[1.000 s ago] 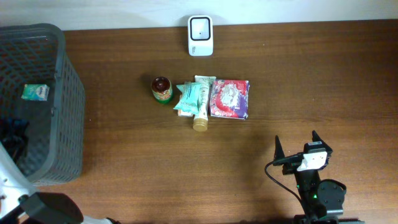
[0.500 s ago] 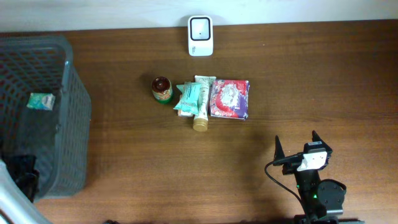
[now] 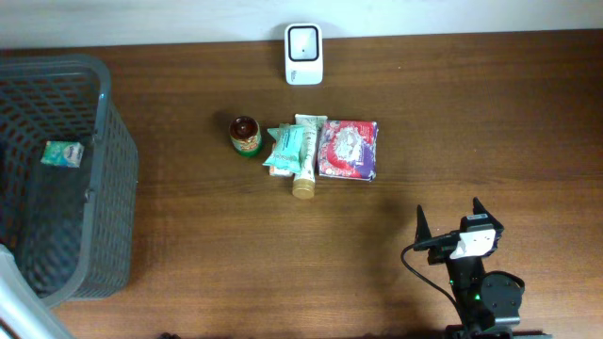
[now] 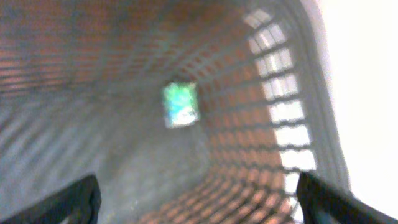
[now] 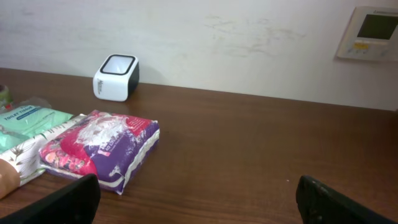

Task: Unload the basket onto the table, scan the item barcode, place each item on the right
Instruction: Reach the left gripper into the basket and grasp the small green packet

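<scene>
At the far left, a dark mesh basket (image 3: 118, 160) holds a small green packet (image 3: 62, 153) lying on its floor. The left gripper (image 4: 199, 202) points into the basket, its fingers spread wide and empty, the packet well apart from them. On the middle of the table (image 3: 471, 113) sit a brown bottle (image 3: 245, 134), a green tissue pack (image 3: 290, 146) lying over a tube (image 3: 302, 185), and a red and purple pack (image 3: 348, 149). The white scanner (image 3: 303, 41) stands behind them. On the right, the right gripper (image 3: 450, 218) is released and holds nothing.
</scene>
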`<state>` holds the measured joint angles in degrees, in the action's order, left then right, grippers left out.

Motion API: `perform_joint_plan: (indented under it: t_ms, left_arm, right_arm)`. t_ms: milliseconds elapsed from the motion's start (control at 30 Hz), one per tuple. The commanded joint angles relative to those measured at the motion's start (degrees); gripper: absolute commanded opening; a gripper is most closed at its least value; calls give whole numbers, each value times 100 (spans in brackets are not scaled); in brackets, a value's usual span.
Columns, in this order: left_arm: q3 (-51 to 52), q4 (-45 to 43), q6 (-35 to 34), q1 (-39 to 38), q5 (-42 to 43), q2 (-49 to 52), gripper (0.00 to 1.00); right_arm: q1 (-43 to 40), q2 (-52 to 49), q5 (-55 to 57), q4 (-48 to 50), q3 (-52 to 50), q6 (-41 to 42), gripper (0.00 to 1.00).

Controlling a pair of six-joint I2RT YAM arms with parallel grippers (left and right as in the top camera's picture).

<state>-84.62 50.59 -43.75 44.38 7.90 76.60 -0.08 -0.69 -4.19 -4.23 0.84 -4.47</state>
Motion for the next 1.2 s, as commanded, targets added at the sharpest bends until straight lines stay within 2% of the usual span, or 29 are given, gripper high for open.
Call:
perform_joint_plan:
  t_ms: [0, 67, 233, 300, 433, 533, 733, 900, 1133, 1167]
  left_arm:
    - [-70, -1207, 1287, -157, 356, 111, 99]
    - [-70, -1620, 1335, -289, -175, 472, 99]
    - [-70, -1790, 927, -348, -319, 1821, 99]
    - [-70, -1816, 929, -372, -289, 2256, 92]
    - [-70, -1939, 955, -610, -293, 2863, 89]
    - [-70, -2046, 951, -761, -420, 3139, 88]
    - [-70, -1856, 951, -892, -1296, 3390, 85]
    - [-70, -1867, 951, -981, -1377, 3748, 84]
    - [-70, -2566, 946, -1150, -1370, 4083, 84]
    - [-70, -2649, 946, -1163, -1373, 4083, 78]
  right_arm:
    - [-33, 37, 9, 2, -52, 22, 99]
    - [-33, 37, 9, 0, -52, 22, 99]
    - [-33, 37, 9, 0, -52, 22, 99]
    - [-33, 37, 9, 0, -52, 22, 99]
    - [-33, 37, 9, 2, -52, 22, 98]
    - [-33, 37, 9, 2, -52, 22, 99]
    - [-33, 37, 9, 2, -52, 22, 99]
    - [-33, 37, 9, 2, -52, 22, 99]
    - [-33, 37, 9, 2, -52, 22, 99]
    - [-33, 37, 9, 2, -52, 22, 99]
